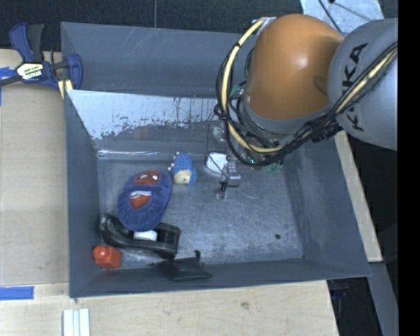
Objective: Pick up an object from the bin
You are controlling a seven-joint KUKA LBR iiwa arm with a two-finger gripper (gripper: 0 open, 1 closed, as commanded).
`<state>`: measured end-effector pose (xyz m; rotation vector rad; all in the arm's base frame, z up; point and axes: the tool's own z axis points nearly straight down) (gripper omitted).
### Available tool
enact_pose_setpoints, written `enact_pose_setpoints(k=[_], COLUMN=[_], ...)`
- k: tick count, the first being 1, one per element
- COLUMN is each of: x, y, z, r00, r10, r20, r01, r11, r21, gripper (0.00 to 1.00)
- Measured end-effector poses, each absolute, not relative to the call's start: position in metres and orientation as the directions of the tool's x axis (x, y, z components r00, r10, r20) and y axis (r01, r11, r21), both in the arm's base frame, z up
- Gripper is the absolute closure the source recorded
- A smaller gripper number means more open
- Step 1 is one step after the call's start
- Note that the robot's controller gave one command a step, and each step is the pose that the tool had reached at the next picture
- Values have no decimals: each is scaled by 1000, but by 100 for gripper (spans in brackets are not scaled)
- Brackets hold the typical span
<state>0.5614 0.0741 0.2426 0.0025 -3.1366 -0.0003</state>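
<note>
My gripper (228,179) hangs below the arm's orange cover, over the bare bin floor right of the middle. A small white thing (214,163) lies just to its left, near the back wall; whether they touch I cannot tell. Further left sits a small blue and yellow toy figure (183,169). A blue slipper-shaped thing with red patches (145,199) lies left of that, well apart from the gripper.
A black tape dispenser (147,239) lies in the front left of the bin under the slipper. An orange-red cap-like thing (106,256) sits in the front left corner. A flat black piece (185,268) rests against the front wall.
</note>
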Motion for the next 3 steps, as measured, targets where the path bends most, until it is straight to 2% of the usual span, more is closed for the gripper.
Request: enact_pose_setpoints(k=[1, 2, 3], x=[602, 604, 607], y=[164, 161, 168], z=[94, 99, 320], r00=[-993, -994, -991], r10=[-117, -111, -133], r20=[4, -2, -12], r01=[-117, -111, -133], r11=[993, 994, 991], r21=[1, 0, 0], gripper=[0, 100, 100])
